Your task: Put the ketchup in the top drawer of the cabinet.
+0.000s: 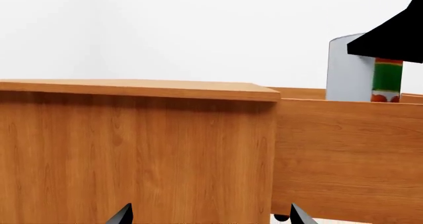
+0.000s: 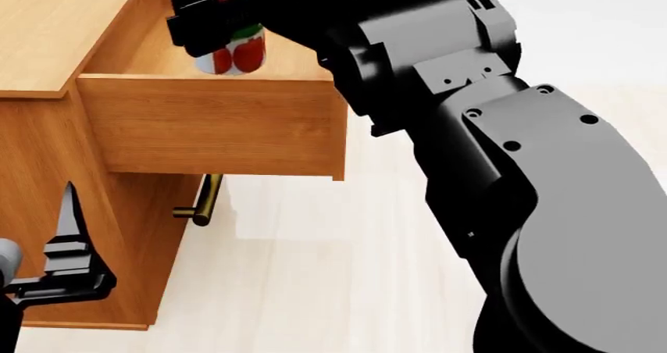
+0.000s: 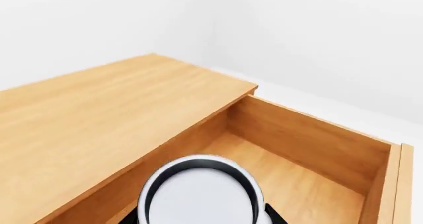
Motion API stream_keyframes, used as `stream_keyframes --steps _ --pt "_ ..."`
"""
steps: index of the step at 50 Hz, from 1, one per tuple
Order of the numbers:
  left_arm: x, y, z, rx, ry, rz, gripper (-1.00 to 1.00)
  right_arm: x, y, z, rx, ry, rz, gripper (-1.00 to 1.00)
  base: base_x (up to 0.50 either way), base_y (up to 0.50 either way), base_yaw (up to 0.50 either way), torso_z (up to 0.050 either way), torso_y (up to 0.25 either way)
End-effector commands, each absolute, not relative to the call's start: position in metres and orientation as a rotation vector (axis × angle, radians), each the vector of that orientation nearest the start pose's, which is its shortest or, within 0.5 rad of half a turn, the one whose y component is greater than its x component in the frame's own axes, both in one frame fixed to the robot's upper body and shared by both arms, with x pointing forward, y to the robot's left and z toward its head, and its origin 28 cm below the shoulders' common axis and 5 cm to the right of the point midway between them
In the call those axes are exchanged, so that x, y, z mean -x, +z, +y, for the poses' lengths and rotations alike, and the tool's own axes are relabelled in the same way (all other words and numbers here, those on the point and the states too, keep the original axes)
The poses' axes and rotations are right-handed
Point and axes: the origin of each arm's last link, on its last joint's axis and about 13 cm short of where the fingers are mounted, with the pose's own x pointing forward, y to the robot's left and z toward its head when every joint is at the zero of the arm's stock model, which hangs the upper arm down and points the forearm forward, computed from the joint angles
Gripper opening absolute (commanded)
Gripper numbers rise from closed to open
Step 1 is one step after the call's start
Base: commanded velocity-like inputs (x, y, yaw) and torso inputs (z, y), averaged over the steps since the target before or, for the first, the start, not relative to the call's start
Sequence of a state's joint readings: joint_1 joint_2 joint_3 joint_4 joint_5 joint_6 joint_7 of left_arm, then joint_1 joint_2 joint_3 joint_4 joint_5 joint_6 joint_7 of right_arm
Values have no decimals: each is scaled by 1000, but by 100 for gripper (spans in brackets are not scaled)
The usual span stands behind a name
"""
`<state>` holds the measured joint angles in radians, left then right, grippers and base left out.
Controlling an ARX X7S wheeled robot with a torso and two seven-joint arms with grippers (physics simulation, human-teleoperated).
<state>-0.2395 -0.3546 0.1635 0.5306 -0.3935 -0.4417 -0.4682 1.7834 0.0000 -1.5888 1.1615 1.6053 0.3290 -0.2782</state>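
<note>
Right gripper, clamped on the ketchup, holds it over the open top drawer at the head view's upper left.

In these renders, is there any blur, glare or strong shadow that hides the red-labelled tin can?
No blur or glare. Left wrist view: a black arm part covers the red-labelled tin can at its top. Head view: the right gripper hides most of it. Right wrist view: silver lid sharp.
</note>
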Motion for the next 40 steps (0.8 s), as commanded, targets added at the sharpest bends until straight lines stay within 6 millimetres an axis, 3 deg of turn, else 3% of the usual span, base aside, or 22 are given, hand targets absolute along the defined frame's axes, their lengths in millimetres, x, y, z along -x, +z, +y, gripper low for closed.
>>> stream_keyframes --steps 1,25,26,40 --pt "-232 141 222 22 120 -235 100 -420 319 -30 89 691 136 -100 0 0 0 0 0" --pt "-232 142 223 16 127 -238 100 -421 313 -30 73 692 146 -100 0 0 0 0 0" --pt "-232 142 223 16 127 -238 100 -421 313 -30 73 691 144 100 0 0 0 0 0" --pt "-232 142 223 16 129 -239 100 -421 312 -29 68 691 138 100 0 0 0 0 0"
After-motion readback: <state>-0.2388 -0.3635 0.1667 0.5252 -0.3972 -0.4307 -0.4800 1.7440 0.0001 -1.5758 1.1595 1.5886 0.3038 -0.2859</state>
